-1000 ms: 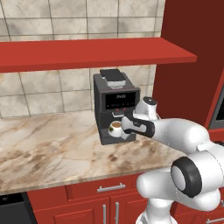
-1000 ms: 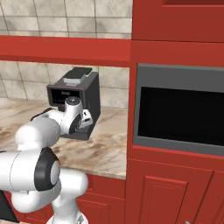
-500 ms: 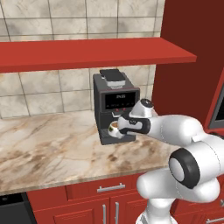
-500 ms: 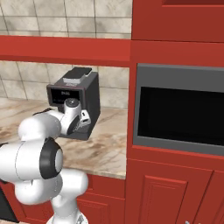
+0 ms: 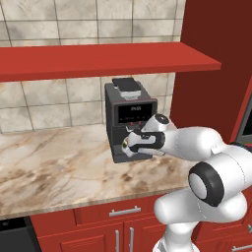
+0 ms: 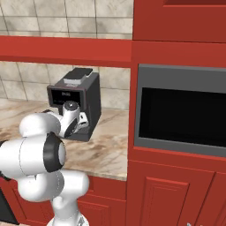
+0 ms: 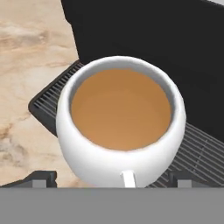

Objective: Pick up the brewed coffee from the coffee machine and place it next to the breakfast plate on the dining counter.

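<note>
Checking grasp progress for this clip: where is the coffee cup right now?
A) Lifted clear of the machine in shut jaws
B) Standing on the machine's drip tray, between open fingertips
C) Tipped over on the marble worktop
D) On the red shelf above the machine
B: the hand view shows the cup upright on the drip tray grille, with the gripper fingertips spread either side of it.

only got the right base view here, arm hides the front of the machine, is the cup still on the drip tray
Observer: Yes, the hand view shows the white cup standing on the drip tray grille, full of brown coffee.
Operator: jaws on it yet
Observer: No. The gripper is open, one finger tip on each side of the cup.
Operator: which way is the handle
Observer: It points at the hand, between the tips.
</note>
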Controlling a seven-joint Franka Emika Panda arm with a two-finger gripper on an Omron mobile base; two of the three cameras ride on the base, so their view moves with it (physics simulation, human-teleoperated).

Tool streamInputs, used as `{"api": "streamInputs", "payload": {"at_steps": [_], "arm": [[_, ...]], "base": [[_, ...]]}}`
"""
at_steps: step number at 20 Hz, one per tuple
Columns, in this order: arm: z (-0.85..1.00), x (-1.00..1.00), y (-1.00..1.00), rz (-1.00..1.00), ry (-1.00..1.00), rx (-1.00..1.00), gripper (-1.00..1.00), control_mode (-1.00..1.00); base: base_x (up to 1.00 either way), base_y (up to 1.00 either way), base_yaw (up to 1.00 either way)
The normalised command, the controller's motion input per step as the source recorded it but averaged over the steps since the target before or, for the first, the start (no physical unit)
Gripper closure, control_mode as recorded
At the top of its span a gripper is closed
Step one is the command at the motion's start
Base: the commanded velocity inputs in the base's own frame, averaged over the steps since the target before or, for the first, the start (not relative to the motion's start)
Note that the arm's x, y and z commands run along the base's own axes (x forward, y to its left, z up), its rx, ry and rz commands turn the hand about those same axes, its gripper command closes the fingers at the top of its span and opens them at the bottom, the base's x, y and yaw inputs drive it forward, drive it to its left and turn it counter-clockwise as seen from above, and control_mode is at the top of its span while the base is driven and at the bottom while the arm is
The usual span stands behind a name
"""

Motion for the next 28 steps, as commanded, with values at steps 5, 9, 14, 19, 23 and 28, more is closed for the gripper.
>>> {"api": "streamInputs", "payload": {"at_steps": [5,9,14,19,23,28], "arm": [[-0.22,0.22,0.0,0.0,0.0,0.0,-1.0,-1.0],[-0.27,0.14,0.0,0.0,-0.01,0.0,1.0,-1.0],[-0.11,0.03,0.0,0.0,0.0,0.0,1.0,-1.0],[0.0,0.0,0.0,0.0,0.0,0.0,1.0,-1.0],[0.0,0.0,0.0,0.0,0.0,0.0,1.0,-1.0],[0.06,-0.23,0.01,0.0,0.0,0.0,1.0,-1.0]], "base": [[0.0,0.0,0.0],[0.0,0.0,0.0],[0.0,0.0,0.0],[0.0,0.0,0.0],[0.0,0.0,0.0],[0.0,0.0,0.0]]}}
